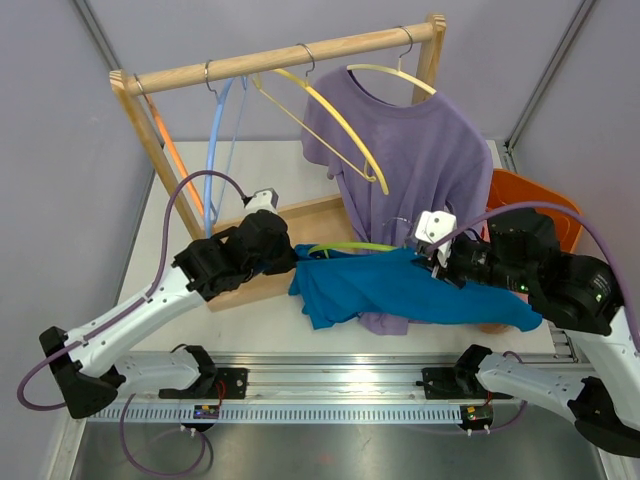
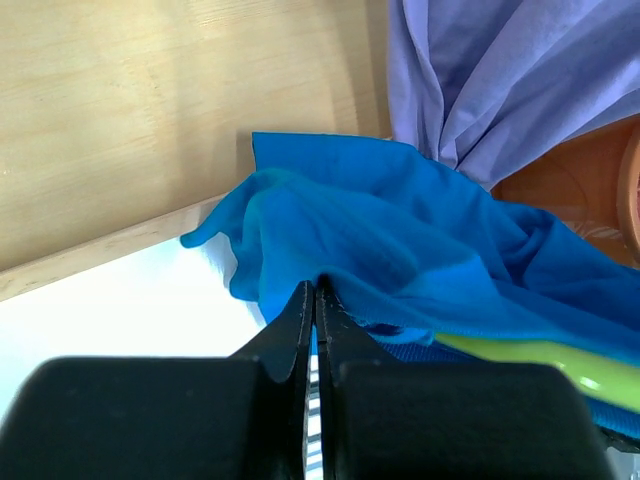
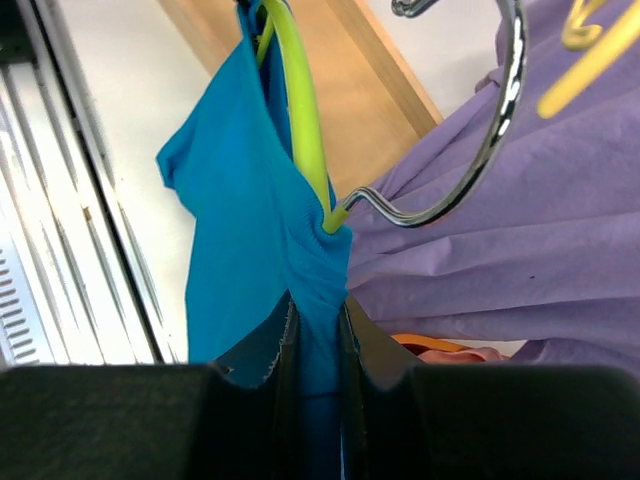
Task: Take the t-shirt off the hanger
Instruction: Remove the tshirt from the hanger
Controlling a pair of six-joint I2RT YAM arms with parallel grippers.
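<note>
Blue t-shirt [image 1: 360,285] clamped at either end by left gripper [image 2: 315,300], right gripper [image 3: 318,315].

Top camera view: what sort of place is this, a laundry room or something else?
Most likely a robotics lab test cell: a left arm and right arm bolted at the table edge, plain grey partition walls, and a wooden rack staged with hangers and a purple t-shirt.

The t-shirt [image 1: 370,285] was plain bright blue, its hanger [image 1: 350,246] lime green with a silver hook [image 3: 512,80], the hung shirt [image 1: 420,150] plain purple, yellow hangers [image 1: 345,128], pale blue hanger [image 1: 210,170], orange hanger [image 1: 175,152], orange bin [image 1: 530,195], light-wood rack [image 1: 270,62].
</note>
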